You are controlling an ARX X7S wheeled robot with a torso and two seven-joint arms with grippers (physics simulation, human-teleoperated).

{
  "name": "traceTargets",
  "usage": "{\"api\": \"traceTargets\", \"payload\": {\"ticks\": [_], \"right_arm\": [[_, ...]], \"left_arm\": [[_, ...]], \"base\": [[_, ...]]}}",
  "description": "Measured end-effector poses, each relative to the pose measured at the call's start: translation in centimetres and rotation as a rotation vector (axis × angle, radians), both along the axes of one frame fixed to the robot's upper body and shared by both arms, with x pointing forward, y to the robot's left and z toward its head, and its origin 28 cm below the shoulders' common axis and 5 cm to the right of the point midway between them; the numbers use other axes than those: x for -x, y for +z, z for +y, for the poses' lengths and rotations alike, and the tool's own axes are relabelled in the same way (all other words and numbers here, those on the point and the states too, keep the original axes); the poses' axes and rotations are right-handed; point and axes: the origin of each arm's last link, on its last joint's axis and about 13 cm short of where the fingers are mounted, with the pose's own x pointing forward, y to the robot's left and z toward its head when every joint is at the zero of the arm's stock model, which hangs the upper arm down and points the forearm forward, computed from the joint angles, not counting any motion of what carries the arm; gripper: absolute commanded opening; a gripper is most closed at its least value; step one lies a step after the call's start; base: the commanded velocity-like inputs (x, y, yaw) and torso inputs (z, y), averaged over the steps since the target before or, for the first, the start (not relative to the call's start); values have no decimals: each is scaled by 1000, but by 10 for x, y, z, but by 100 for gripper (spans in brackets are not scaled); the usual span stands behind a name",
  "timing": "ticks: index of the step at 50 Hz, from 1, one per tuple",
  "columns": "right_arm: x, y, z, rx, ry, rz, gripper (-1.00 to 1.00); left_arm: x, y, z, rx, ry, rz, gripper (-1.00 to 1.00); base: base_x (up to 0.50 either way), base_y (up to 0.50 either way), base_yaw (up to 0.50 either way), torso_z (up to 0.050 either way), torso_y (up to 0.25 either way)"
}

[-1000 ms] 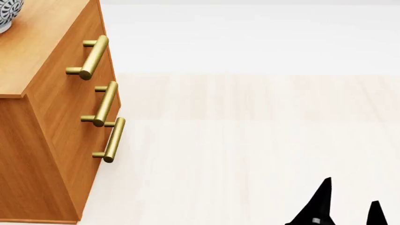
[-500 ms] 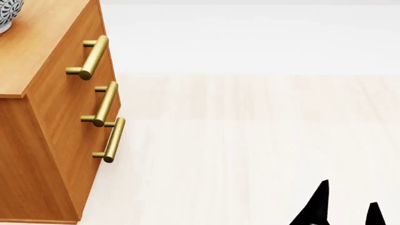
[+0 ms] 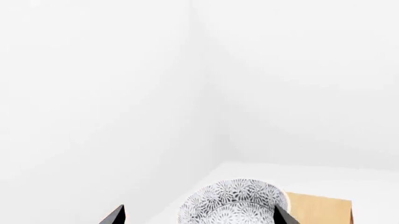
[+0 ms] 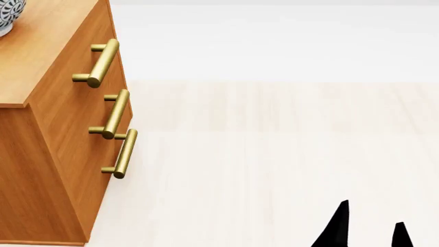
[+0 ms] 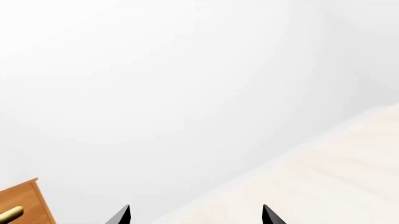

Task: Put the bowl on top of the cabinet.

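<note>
Right end effector (image 4: 369,225) lower, open.

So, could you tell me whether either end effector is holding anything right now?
Nothing is held: the bowl sits on the cabinet, between the left end effector's open tips.

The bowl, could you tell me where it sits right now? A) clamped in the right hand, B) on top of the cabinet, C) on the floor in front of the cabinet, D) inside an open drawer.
B: the head view shows the bowl resting on the light top of the cabinet, and the right hand is open and empty.
</note>
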Motion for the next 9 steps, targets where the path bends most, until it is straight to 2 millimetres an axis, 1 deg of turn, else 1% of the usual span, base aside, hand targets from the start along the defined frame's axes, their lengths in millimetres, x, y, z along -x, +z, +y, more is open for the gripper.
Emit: {"api": "traceTargets", "payload": {"ticks": [9], "right_arm": [[2, 0, 1, 4, 5, -5, 100]], "left_arm": [[17, -12, -14, -62, -65, -4, 100]], "base": [[0, 0, 0, 0, 0]]}}
